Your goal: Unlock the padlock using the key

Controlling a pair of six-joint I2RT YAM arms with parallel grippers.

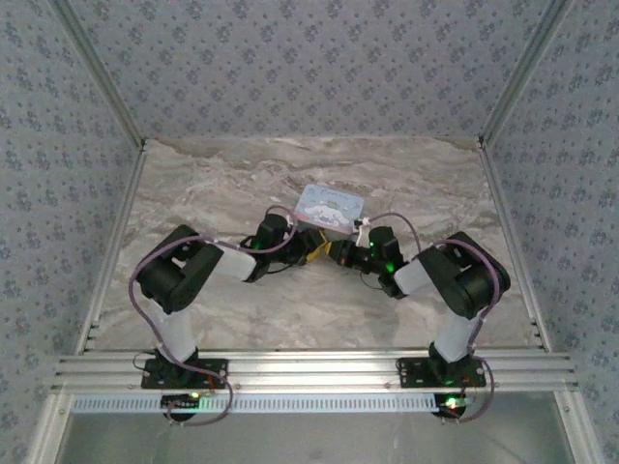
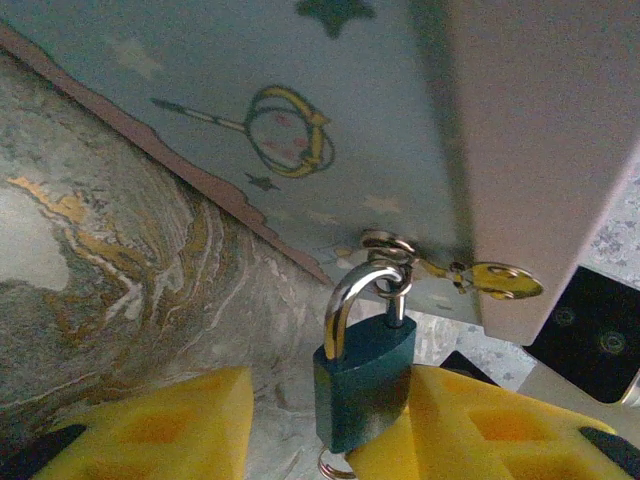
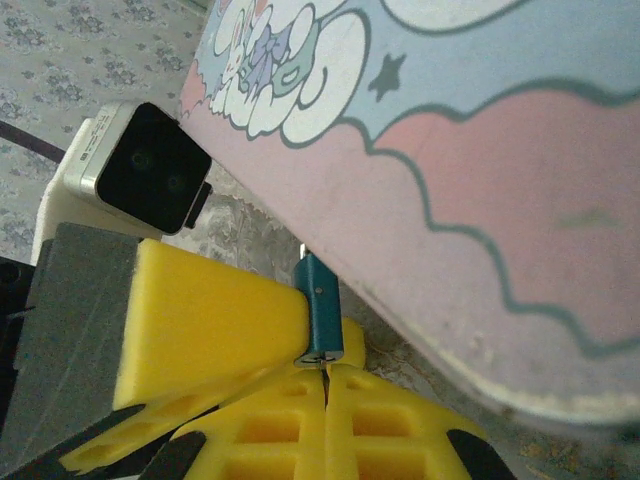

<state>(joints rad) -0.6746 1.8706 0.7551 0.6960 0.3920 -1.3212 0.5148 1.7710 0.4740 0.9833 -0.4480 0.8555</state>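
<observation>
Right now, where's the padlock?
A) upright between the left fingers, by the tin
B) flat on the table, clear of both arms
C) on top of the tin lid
A: the left wrist view shows the padlock standing between the yellow left fingers, its loop up at the edge of the tin.

Cut off by the lower frame edge: ring below the padlock. Elsewhere mostly hidden behind a yellow pad (image 3: 210,320). Too small to tell from above.
</observation>
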